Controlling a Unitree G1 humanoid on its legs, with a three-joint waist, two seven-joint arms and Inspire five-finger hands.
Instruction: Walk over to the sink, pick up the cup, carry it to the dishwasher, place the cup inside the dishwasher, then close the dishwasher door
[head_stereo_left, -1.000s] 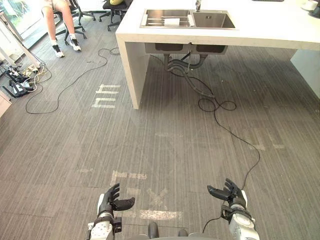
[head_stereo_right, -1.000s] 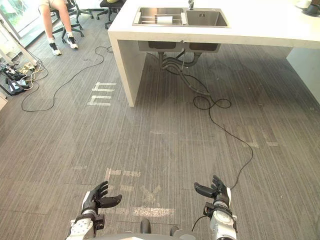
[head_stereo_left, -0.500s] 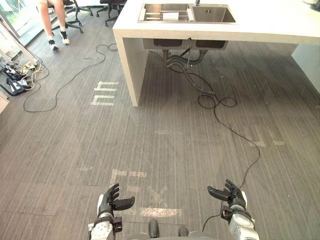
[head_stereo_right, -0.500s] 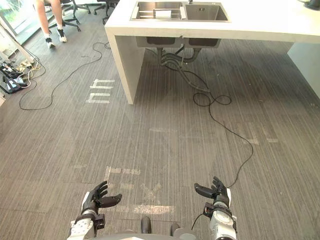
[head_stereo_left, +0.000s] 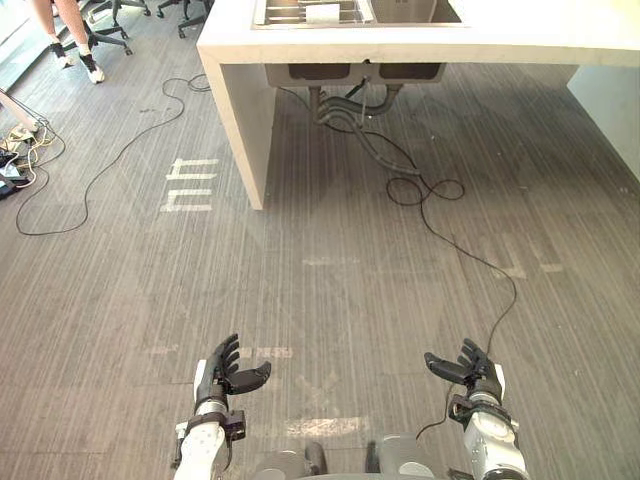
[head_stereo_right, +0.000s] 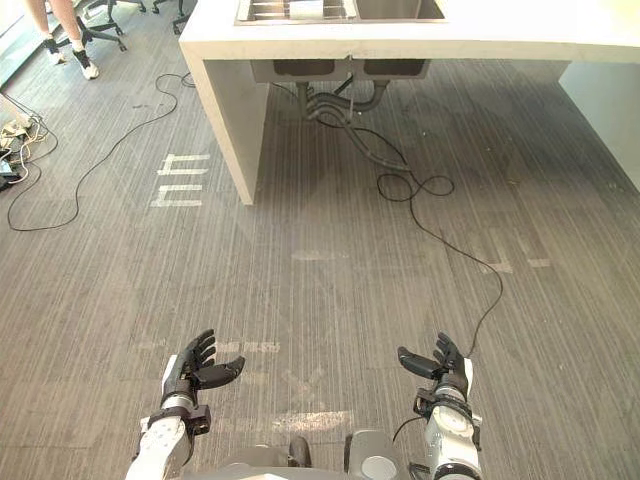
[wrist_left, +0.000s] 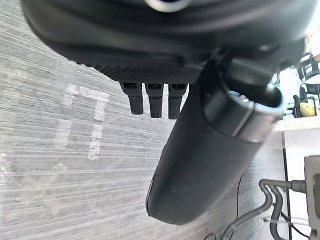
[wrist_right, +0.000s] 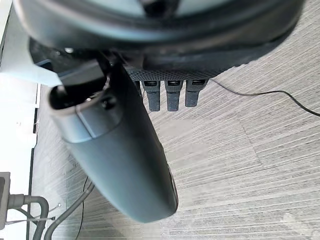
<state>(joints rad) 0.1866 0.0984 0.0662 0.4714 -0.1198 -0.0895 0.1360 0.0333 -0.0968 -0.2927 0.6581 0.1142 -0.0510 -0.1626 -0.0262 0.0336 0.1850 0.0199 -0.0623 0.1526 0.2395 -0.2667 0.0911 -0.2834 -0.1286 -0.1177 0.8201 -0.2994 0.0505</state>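
1. The sink (head_stereo_left: 420, 10) is set into the top of the white counter (head_stereo_left: 500, 45), at the counter's left end, and it has two basins.
2. The basin nearer the counter's left edge holds a rack of metal bars (head_stereo_left: 280, 14) with a small white object (head_stereo_left: 322, 12) lying on it (this may be the cup, but it is too small to tell). The other basin shows only its bare steel wall.
3. Grey drain hoses (head_stereo_left: 345, 105) hang below the sink under the counter and curve down to the floor.
4. The left hand (head_stereo_left: 222, 375) hovers over the grey floor well apart from the counter, on its near side. Its fingers (wrist_left: 155, 102) are straight, its thumb stands out, and it grasps nothing.
5. The right hand (head_stereo_left: 468, 368) hovers level with the left hand, equally far from the counter. It is released too, with relaxed fingers (wrist_right: 172, 95) and nothing in it. The two palms face each other.
6. Pale tape marks (head_stereo_left: 190, 185) lie on the floor just left of the counter's leg.
7. Beyond the counter's left end, a person's legs (head_stereo_left: 65, 35) show beside an office chair (head_stereo_left: 110, 20).
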